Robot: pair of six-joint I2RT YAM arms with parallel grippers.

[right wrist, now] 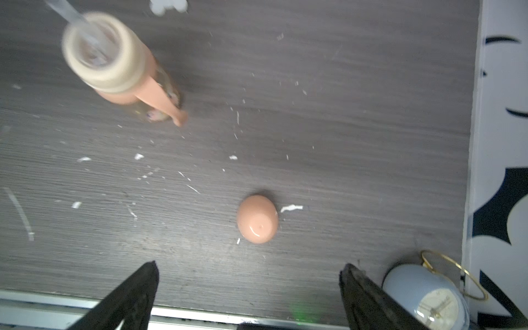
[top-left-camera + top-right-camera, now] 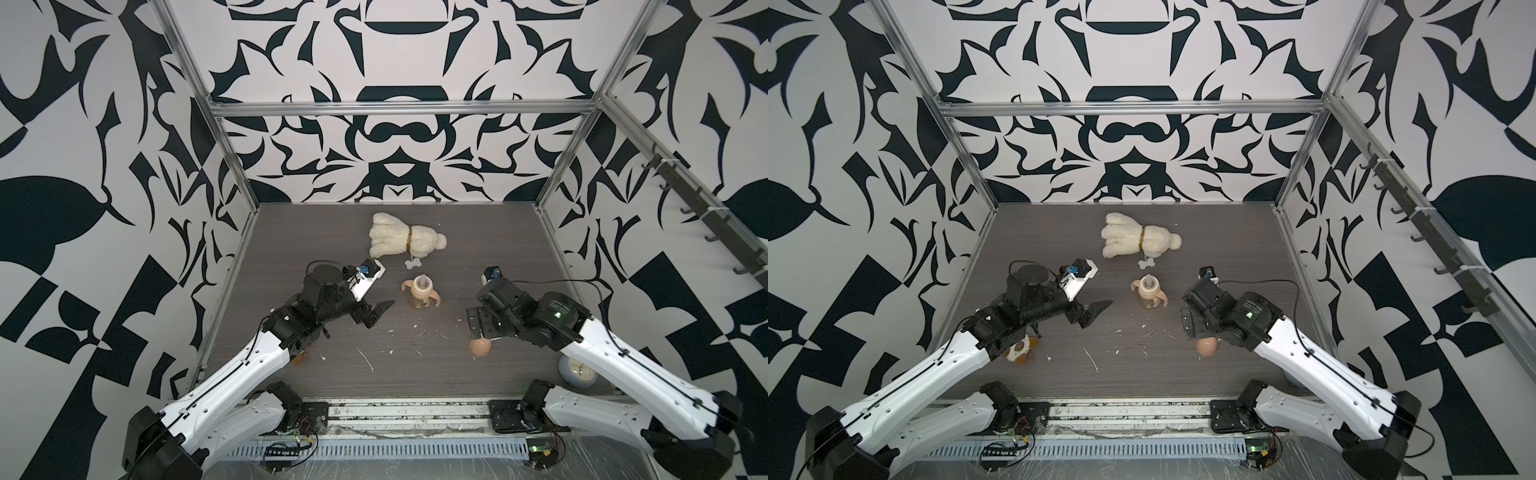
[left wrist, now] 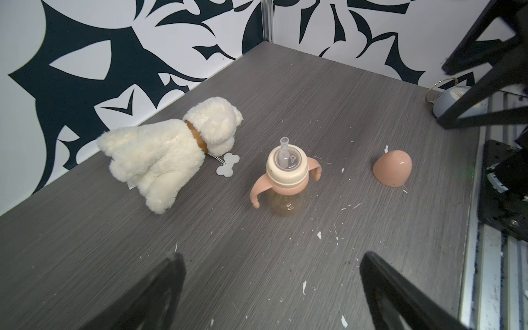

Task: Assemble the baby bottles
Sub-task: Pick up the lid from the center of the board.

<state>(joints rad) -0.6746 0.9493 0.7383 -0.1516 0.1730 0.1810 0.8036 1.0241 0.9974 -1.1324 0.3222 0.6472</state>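
Grey wood-grain tabletop [image 2: 436, 374] makes the floor of a cage with black-and-white patterned walls [image 2: 395, 145], and white scraps [image 1: 291, 208] lie scattered across it.

Nearest the front edge, in the right-hand corner, stands a pale blue alarm clock [image 1: 425, 297]. Just beside it hangs the right gripper [image 1: 250, 265], with its jaws wide apart and nothing between them. The peach cap [image 1: 257, 219] sits on the table straight ahead of those jaws, roughly centred on the gap between the two fingers. Its rounded top faces up, so its long axis runs close to vertical. I cannot tell whether the rim sits quite flat. In both top views the right gripper [image 2: 480, 328] hangs just over the cap [image 2: 481, 348] and partly hides it.

On the other side, a small orange-and-white toy [image 2: 1018, 350] lies under the left arm. The left gripper [image 3: 273, 255] is also spread wide and empty, and it points across the table at the bottle [image 3: 287, 204].

The bottle stands upright mid-table, well apart from the cap. It already carries the handle ring [image 3: 288, 189], the cream collar [image 3: 287, 171] and the straw [image 3: 283, 145]. Only the cap seems left to fit. The right arm is clearly the nearer one to the cap and should only need to drop and close. The left is better placed to steady the bottle.

Farthest back lies a plush dog [image 2: 399, 239] on its side.
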